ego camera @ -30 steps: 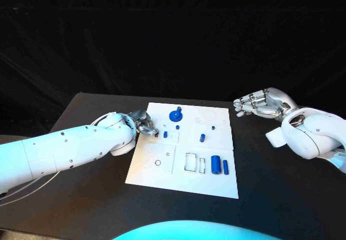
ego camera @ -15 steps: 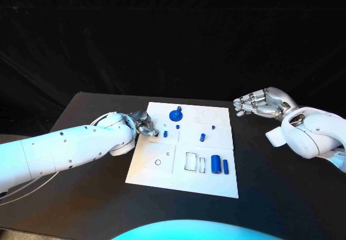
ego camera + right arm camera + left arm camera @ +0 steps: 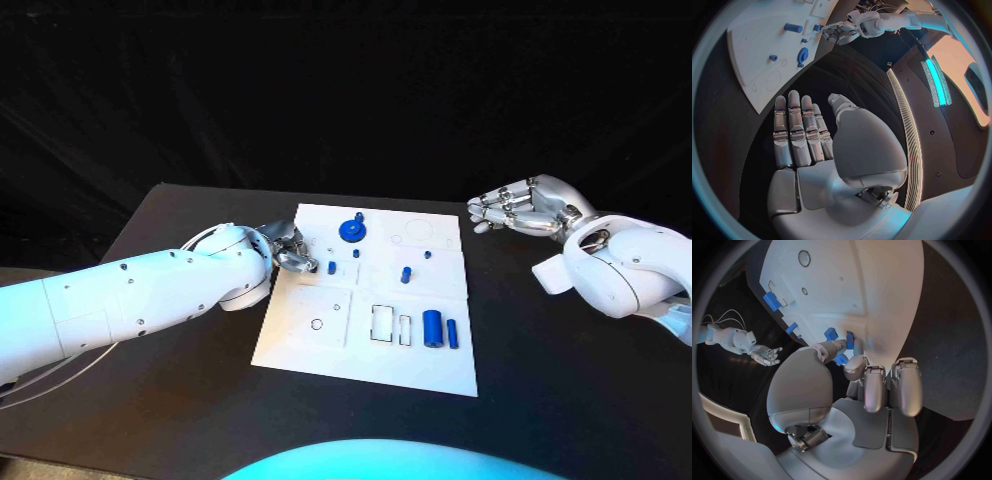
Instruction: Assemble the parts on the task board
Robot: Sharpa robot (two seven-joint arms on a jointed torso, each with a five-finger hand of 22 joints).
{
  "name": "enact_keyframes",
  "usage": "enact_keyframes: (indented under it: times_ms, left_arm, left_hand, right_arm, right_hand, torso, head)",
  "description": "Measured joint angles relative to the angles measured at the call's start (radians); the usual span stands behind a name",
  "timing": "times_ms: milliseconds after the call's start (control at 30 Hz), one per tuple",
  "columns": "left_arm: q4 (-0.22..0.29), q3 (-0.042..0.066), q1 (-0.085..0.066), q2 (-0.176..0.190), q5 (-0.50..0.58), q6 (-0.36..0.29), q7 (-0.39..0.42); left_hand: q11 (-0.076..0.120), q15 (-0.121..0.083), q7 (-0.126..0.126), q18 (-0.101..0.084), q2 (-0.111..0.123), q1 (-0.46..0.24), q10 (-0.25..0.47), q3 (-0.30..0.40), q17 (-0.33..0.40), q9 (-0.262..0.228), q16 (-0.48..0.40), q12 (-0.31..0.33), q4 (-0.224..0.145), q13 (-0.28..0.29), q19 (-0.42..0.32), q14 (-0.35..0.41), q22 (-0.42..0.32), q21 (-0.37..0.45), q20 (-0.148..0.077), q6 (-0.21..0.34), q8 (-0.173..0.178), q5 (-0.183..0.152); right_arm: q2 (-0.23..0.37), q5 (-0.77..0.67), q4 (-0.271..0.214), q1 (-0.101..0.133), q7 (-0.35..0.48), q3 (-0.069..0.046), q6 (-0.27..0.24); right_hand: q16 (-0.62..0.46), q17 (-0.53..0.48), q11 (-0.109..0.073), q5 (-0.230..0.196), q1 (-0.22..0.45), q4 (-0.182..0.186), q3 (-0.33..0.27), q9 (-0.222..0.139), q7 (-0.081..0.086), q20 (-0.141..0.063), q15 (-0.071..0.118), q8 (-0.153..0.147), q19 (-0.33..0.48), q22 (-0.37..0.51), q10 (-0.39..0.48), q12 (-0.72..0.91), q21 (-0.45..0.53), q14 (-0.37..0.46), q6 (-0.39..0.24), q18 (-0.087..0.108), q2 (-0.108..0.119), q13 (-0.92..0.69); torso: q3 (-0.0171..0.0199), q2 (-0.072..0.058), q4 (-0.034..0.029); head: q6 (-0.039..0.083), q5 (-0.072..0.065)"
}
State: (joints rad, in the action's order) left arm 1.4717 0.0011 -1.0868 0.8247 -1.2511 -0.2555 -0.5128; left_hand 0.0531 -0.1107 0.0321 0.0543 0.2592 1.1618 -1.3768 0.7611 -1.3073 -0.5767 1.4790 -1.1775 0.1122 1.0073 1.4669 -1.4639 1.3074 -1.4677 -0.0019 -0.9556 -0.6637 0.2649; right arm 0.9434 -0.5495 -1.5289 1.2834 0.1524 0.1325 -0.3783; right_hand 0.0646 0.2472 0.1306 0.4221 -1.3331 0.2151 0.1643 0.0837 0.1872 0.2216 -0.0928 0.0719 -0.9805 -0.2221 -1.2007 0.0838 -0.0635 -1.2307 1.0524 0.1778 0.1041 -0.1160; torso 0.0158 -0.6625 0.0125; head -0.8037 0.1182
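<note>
The white task board (image 3: 326,342) lies in the middle of the black table. On it stand a blue gear with a knob (image 3: 351,231), several small blue pegs (image 3: 405,273) and, near the front, a thick blue cylinder (image 3: 431,327) beside a thin one (image 3: 451,334). My left hand (image 3: 286,248) hovers at the board's left edge with its fingers curled. In the left wrist view its thumb and a fingertip pinch a small blue part (image 3: 841,359) just above the board (image 3: 879,285), next to two pegs (image 3: 831,333). My right hand (image 3: 522,210) stays off the board's far right corner, fingers partly curled and holding nothing (image 3: 801,130).
Round holes (image 3: 315,324) and a rectangular slot (image 3: 381,322) mark the board's near half. Bare black table surrounds the board on every side. A dark curtain hangs behind the table's far edge.
</note>
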Motion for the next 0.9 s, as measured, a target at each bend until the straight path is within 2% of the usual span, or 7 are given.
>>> enact_keyframes:
  times_ms: [200, 400, 633, 733, 900]
  left_arm:
    - [-0.006, 0.001, -0.001, -0.004, 0.002, 0.006, -0.004]
    - [-0.013, 0.002, -0.002, -0.01, 0.005, 0.018, -0.016]
    - [-0.018, 0.003, -0.004, -0.016, 0.012, 0.029, -0.032]
    - [-0.02, 0.001, -0.002, -0.018, 0.017, 0.035, -0.039]
    - [-0.022, 0.001, -0.002, -0.02, 0.021, 0.038, -0.047]
  left_hand:
    - [0.002, 0.0, 0.0, 0.0, 0.0, 0.0, -0.002, 0.012, 0.0, 0.0, 0.0, 0.0, 0.012, -0.002, 0.0, 0.0, 0.0, 0.0, 0.0, 0.0, -0.006, -0.001]
    - [0.006, -0.001, 0.0, 0.0, -0.015, -0.016, -0.006, 0.012, 0.0, -0.001, 0.0, 0.0, 0.017, -0.003, -0.003, -0.001, 0.0, 0.0, -0.003, 0.0, -0.012, -0.001]
    - [0.02, -0.008, -0.001, 0.0, -0.017, -0.023, -0.02, -0.105, -0.001, -0.026, 0.0, -0.004, 0.066, 0.006, 0.0, -0.001, 0.0, 0.0, -0.007, 0.0, -0.035, 0.002]
    - [0.019, -0.008, -0.033, 0.0, -0.021, -0.027, -0.02, -0.168, -0.001, -0.025, 0.0, -0.005, 0.089, 0.009, 0.0, -0.001, 0.0, 0.0, -0.007, -0.037, -0.031, 0.002]
    - [0.018, -0.008, -0.038, 0.0, -0.026, -0.031, -0.018, -0.225, -0.001, -0.019, 0.0, -0.01, 0.112, 0.013, 0.0, -0.001, 0.0, 0.0, -0.007, -0.045, -0.029, 0.001]
  right_arm:
    - [0.0, 0.0, 0.0, 0.0, 0.0, 0.0, 0.0]
    - [0.002, 0.0, -0.001, 0.0, 0.0, 0.0, 0.0]
    - [0.003, 0.0, -0.003, 0.0, 0.001, 0.0, 0.0]
    - [0.004, 0.0, -0.003, 0.0, 0.001, 0.0, 0.0]
    - [0.004, 0.0, -0.005, 0.0, 0.001, 0.0, 0.0]
  right_hand:
    - [0.0, 0.0, 0.0, 0.0, 0.0, 0.0, 0.0, 0.0, 0.0, 0.0, 0.0, 0.0, 0.0, 0.0, 0.0, 0.0, 0.0, 0.0, 0.0, 0.0, 0.0, 0.0]
    - [0.0, 0.0, 0.0, 0.0, 0.0, 0.0, 0.0, 0.0, 0.0, 0.0, 0.0, 0.0, 0.0, 0.0, 0.0, 0.0, 0.0, 0.0, 0.0, 0.0, 0.0, 0.0]
    - [0.0, 0.0, 0.0, 0.0, 0.0, 0.0, 0.0, 0.0, 0.0, 0.0, 0.0, 0.0, 0.0, 0.0, 0.0, 0.0, 0.0, 0.0, 0.0, 0.0, 0.0, 0.0]
    - [0.0, 0.0, 0.0, 0.0, 0.0, 0.0, 0.0, 0.0, 0.0, 0.0, 0.0, 0.0, 0.0, 0.0, 0.0, 0.0, 0.0, 0.0, 0.0, 0.0, 0.0, 0.0]
    - [0.0, 0.0, 0.0, 0.0, 0.0, 0.0, 0.0, 0.0, 0.0, 0.0, 0.0, 0.0, 0.0, 0.0, 0.0, 0.0, 0.0, 0.0, 0.0, 0.0, 0.0, 0.0]
  torso:
    - [0.0007, 0.0, 0.0011]
    - [0.0013, 0.001, 0.0016]
    - [0.0017, 0.001, 0.0021]
    - [0.0018, 0.001, 0.0021]
    - [0.0017, 0.001, 0.002]
  head:
    - [-0.001, 0.002]
    - [-0.001, 0.002]
    - [-0.001, 0.001]
    - [0.0, 0.0]
    - [0.001, -0.001]
